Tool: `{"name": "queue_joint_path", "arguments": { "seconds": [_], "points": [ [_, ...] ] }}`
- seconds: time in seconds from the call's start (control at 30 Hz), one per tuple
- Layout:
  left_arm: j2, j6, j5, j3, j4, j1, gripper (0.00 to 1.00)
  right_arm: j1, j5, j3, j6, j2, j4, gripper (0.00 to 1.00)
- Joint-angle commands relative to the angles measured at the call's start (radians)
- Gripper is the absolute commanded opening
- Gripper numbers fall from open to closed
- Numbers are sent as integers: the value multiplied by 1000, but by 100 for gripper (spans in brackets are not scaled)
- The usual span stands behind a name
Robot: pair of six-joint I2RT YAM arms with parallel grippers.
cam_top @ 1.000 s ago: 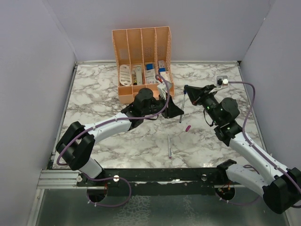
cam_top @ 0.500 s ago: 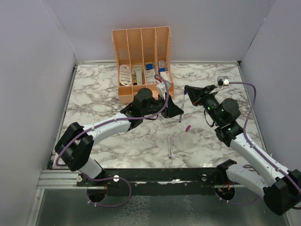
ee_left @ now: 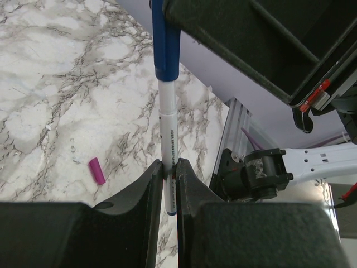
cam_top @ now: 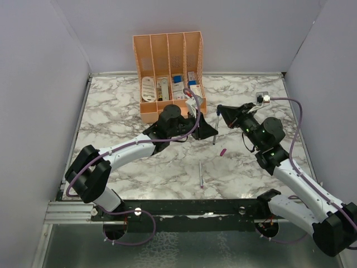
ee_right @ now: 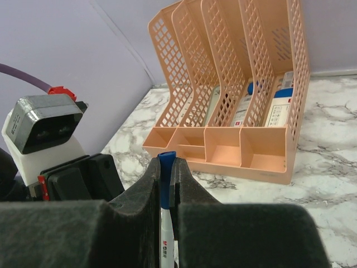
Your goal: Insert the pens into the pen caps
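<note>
Pens: in the top view's centre one pen (cam_top: 215, 137) is held off the desk (cam_top: 111, 106); a second pen (cam_top: 201, 173) and magenta cap (cam_top: 222, 152) lie loose, unjoined. Left wrist view: left jaws clamp its barrel, blue cap (ee_left: 166, 50) seemingly on. Right wrist view: right jaws clamp that cap.

Plastic on smooth marbling, that's what we're seeing.
We've got a smooth white plastic pen (ee_left: 169, 139) with a glossy blue cap (ee_left: 166, 56); the left gripper (ee_left: 169, 166) shows matt, grainy black jaws; the table (cam_top: 111, 111) looks smooth, marble-patterned; the peach organizer (ee_right: 223, 72) is perforated plastic.
</note>
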Motion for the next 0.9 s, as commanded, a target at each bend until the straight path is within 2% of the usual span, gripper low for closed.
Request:
{"name": "queue_joint_path", "arguments": {
  "seconds": [0.0,0.3,0.57,0.87],
  "points": [
    [-31,2,-35,15,43,-3,0,6,-55,-14,-1,3,-31,1],
    [-67,13,-106,27,44,-1,0,6,-122,-23,-25,39,-78,1],
    [-99,14,-202,34,45,35,0,6,-183,4,-47,83,-181,1],
    [-143,-9,-291,12,107,86,0,7,-249,-9,-48,101,-213,1]
  ]
}}
